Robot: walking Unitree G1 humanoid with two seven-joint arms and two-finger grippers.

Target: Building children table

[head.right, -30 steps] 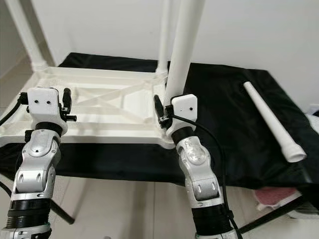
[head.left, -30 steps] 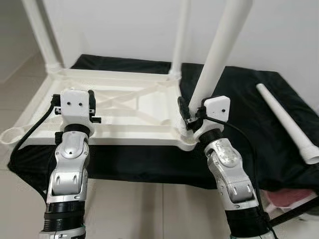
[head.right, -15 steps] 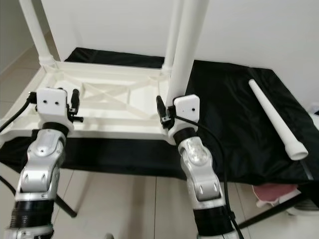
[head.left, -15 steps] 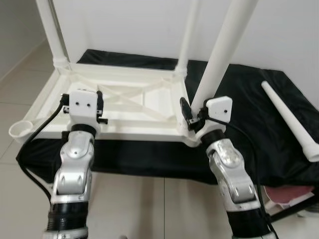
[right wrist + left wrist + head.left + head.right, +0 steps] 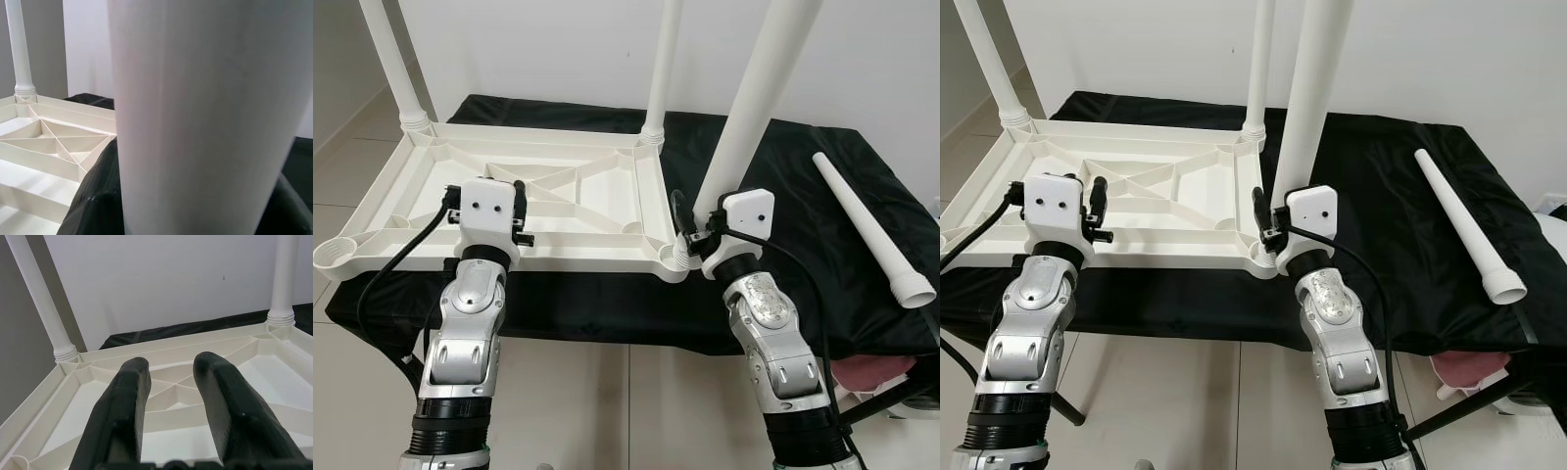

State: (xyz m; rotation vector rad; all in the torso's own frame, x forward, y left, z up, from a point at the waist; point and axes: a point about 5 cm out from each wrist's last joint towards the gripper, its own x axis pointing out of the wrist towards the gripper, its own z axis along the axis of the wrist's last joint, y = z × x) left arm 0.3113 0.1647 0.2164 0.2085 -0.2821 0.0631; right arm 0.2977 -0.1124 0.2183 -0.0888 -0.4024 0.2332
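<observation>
White tabletop (image 5: 558, 211), upside down on black cloth (image 5: 803, 186); legs at far-left (image 5: 396, 69), far-right (image 5: 661, 69) and near-right corners. Right gripper (image 5: 690, 227) clamped around near-right leg (image 5: 754, 98) just above its socket. Left gripper (image 5: 168, 396) narrowly parted, empty, over tabletop's near-left ribs. Loose leg (image 5: 867, 225) lies far right. Standing legs' tops cut off.

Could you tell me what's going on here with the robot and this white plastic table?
The robot is assembling a small white table top that lies upside down on a black cloth. Its right gripper is shut on a table leg standing in the near right corner socket. Two more legs already stand in the far corners. The left gripper hovers open over the underside, holding nothing. A fourth leg lies loose on the cloth to the right, and the near left socket is empty.
</observation>
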